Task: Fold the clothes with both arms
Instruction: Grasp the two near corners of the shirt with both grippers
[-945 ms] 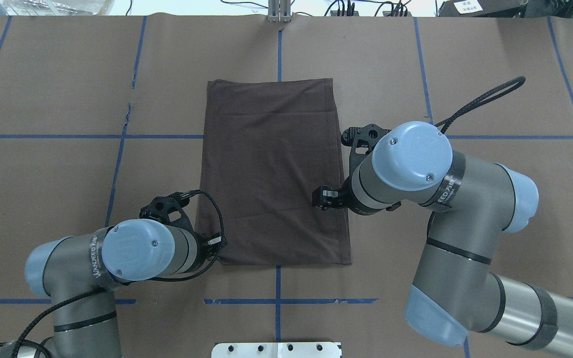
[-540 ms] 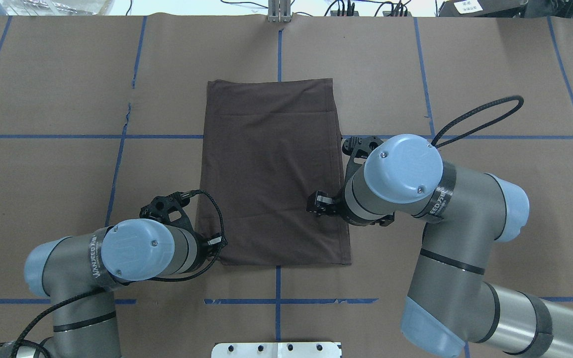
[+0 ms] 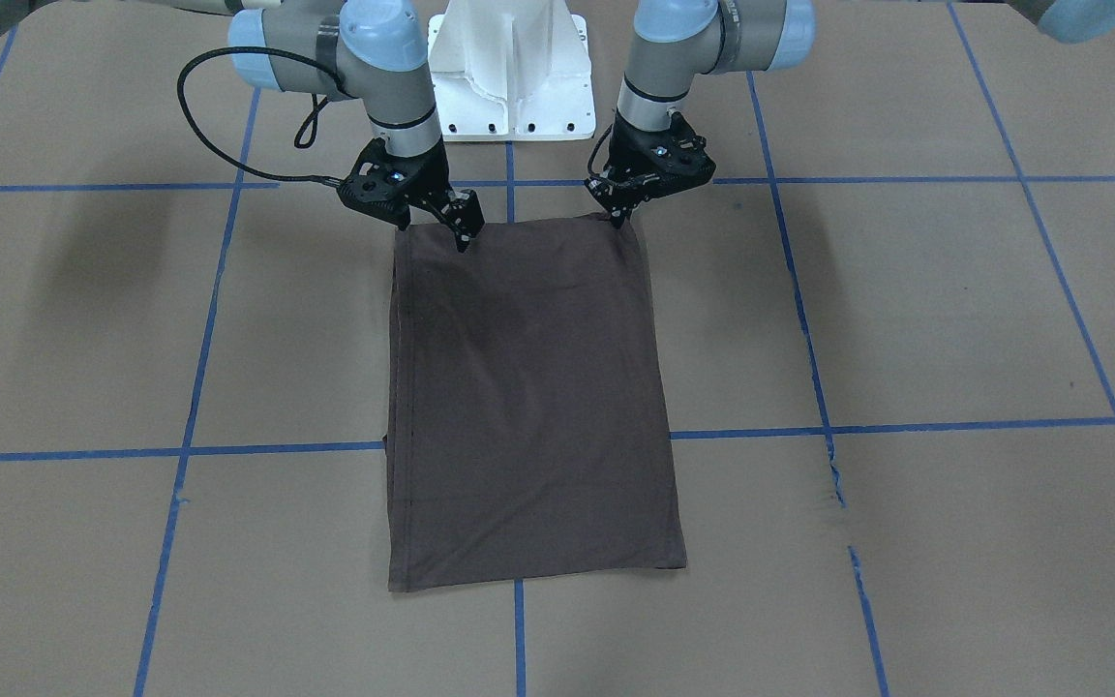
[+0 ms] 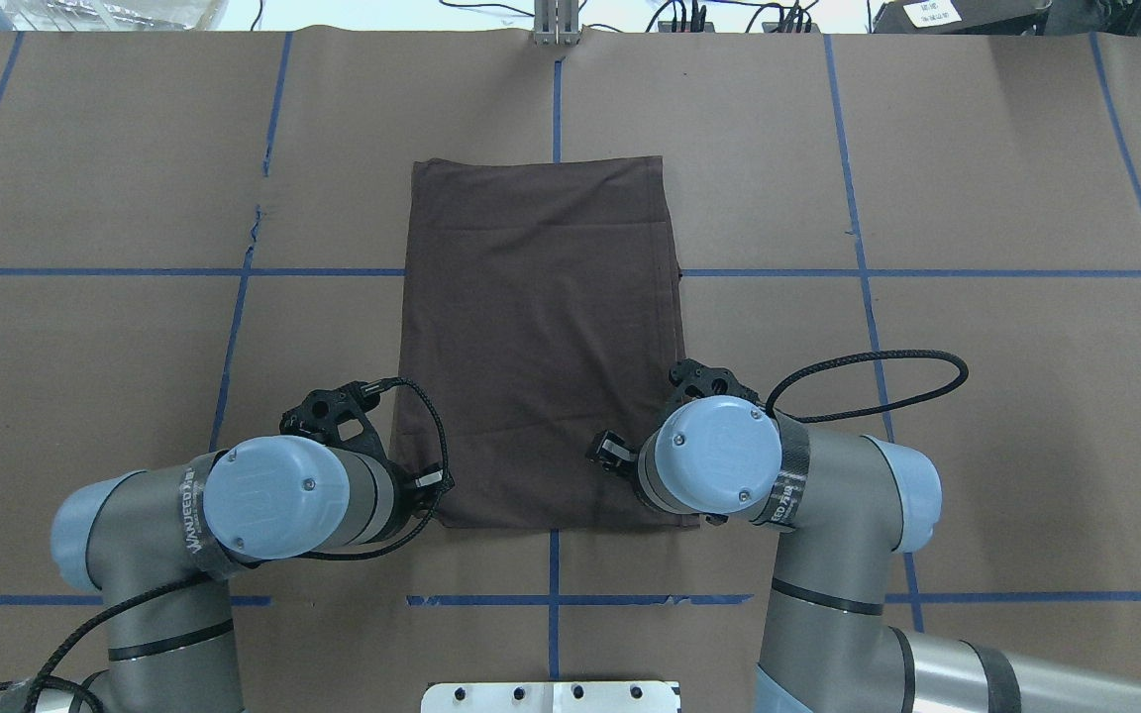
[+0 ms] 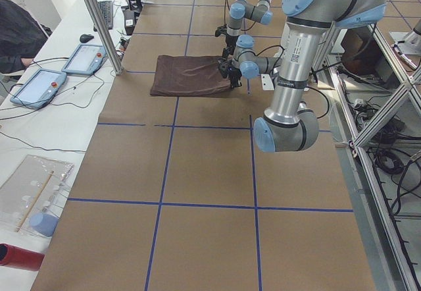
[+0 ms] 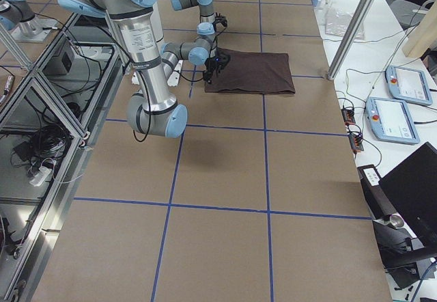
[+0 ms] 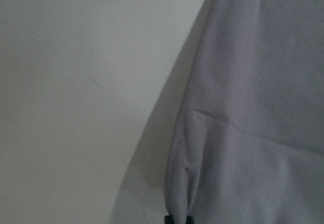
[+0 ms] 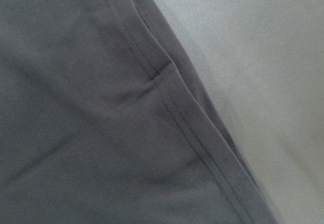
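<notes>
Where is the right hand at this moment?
In the front-facing view the right hand is on the view's left, over the robot-side edge of the T-shirt, a little in from one corner; the left hand is at that edge's other corner.

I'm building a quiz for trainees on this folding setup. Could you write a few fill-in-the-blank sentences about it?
The T-shirt is dark ___.
The grid lines on the table are ___.
The left gripper and the right gripper are both at the shirt's end ___ the white base.
Missing words: brown; blue; nearest.
</notes>
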Robot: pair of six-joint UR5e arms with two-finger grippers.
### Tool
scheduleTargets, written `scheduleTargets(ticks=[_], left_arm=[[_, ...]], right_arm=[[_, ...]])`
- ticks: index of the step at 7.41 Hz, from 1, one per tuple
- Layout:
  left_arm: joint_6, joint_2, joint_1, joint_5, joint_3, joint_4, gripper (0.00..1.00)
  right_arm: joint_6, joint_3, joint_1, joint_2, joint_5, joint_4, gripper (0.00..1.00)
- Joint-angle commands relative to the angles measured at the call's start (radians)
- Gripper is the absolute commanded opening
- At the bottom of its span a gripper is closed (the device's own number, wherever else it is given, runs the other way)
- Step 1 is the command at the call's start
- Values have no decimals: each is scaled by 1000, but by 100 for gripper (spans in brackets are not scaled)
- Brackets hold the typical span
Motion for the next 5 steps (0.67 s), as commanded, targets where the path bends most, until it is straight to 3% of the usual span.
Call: scheduleTargets(ticks=[1,5], left_arm=[[-1,0,0,2,0,0,0],[-1,0,-2,2,0,0,0]], right_arm=[[4,-12,-11,-14,-3,-10,100],[2,-33,-11,-14,-3,-8,100]])
